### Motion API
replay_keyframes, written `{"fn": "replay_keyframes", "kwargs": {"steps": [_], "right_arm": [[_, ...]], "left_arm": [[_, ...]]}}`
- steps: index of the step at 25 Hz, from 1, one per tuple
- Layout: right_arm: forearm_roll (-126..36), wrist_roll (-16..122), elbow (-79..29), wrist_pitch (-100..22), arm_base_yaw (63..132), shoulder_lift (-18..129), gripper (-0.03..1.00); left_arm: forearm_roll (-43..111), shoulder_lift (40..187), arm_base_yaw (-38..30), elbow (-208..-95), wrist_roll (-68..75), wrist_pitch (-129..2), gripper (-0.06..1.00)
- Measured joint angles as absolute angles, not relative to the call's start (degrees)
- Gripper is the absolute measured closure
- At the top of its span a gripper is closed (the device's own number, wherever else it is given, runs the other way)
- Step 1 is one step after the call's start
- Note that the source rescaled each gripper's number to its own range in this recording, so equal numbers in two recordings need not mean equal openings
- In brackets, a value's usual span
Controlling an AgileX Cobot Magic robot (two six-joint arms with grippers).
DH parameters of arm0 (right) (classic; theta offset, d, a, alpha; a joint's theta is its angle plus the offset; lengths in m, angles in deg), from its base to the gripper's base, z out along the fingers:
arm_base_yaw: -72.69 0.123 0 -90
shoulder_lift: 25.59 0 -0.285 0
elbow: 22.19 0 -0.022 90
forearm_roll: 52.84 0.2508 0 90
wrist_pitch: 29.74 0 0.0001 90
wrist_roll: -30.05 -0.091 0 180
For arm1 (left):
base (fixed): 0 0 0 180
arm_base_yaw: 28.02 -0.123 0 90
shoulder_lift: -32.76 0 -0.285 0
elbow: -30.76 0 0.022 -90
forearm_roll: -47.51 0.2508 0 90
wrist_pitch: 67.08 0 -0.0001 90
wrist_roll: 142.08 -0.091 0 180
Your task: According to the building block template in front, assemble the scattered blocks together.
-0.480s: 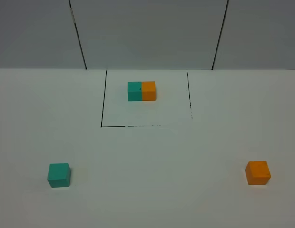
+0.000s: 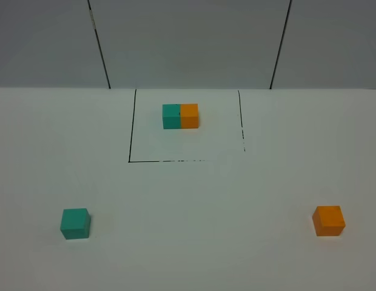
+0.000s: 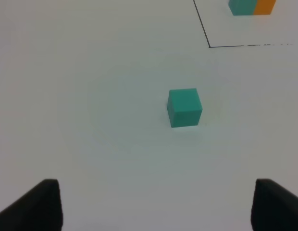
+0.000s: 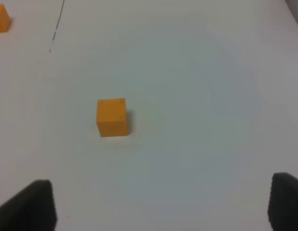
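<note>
Nothing has moved since the earlier frame. At the left, the teal cube (image 2: 75, 223) sits alone on the table (image 2: 194, 242). The left jaws hang short of it, spread wide and empty, seemingly lined up to straddle it. In the middle, farther back, the template (image 2: 181, 116) rests inside a drawn box (image 2: 131, 130), teal left and orange right, as the pattern to copy. At the right, the orange cube (image 2: 329, 220) lies well apart from the teal one, with the right jaws likewise spread and empty before it.

Looks like a bare test lab: plain white table (image 2: 194, 242), inked black square (image 2: 151, 161), grey panel walls (image 2: 188, 42).
</note>
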State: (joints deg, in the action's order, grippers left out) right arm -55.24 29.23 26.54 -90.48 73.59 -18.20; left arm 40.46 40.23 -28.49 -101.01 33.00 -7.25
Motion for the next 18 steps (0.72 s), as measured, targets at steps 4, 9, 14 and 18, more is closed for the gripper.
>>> {"fn": "replay_keyframes", "kwargs": {"steps": [4,9,14,18], "right_arm": [[-55.24,29.23,26.54,-90.48,73.59,-18.20,0.21],[-55.24,29.23,26.54,-90.48,73.59,-18.20,0.21],[-55.24,29.23,26.54,-90.48,73.59,-18.20,0.21],[-55.24,29.23,26.54,-90.48,73.59,-18.20,0.21]], "left_arm": [[40.46,40.23,-28.49,-101.01,33.00,-7.25,0.27],[40.46,40.23,-28.49,-101.01,33.11,-7.25,0.27],[40.34,43.83,-28.49,-101.34,35.55,-7.71,0.27],[40.03,52.97,-28.49,-103.65,35.96,-8.64,0.27]]}}
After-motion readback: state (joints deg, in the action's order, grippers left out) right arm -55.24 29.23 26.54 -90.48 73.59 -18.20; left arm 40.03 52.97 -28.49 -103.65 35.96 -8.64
